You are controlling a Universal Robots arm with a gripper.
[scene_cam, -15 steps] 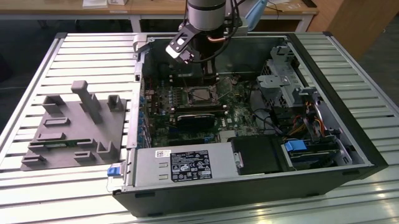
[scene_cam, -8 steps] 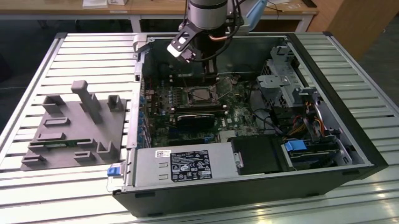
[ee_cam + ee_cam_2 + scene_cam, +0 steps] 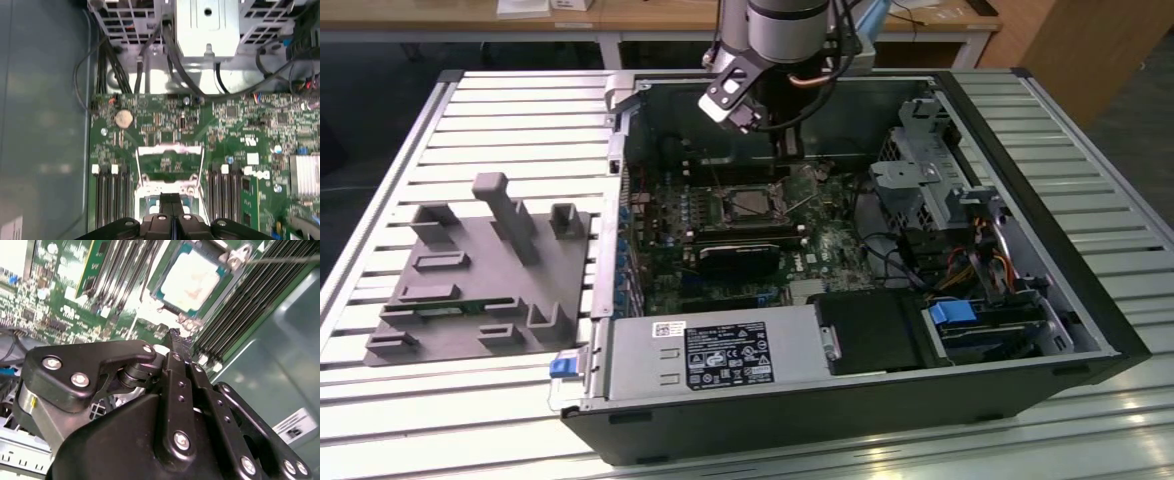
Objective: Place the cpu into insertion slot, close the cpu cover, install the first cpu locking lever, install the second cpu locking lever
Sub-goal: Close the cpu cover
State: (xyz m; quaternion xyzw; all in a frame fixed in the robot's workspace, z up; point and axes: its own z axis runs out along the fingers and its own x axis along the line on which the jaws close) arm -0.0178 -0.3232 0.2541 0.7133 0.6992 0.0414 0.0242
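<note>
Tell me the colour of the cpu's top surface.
Pale silver-grey with faint lighter smudges; the cpu shows best in the second wrist view.

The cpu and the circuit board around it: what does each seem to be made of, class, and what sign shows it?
The cpu: probably metal on top, dull silver-grey with a soft sheen. The circuit board: seemingly green lacquered laminate, glossy, studded with solder points.

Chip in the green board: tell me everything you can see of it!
The chip is a small flat square, dull silver on top with whitish smudges. It lies flat in its dark socket on the green board, long black slots on either side. The shut pincer hovers nearby, not touching it.
</note>
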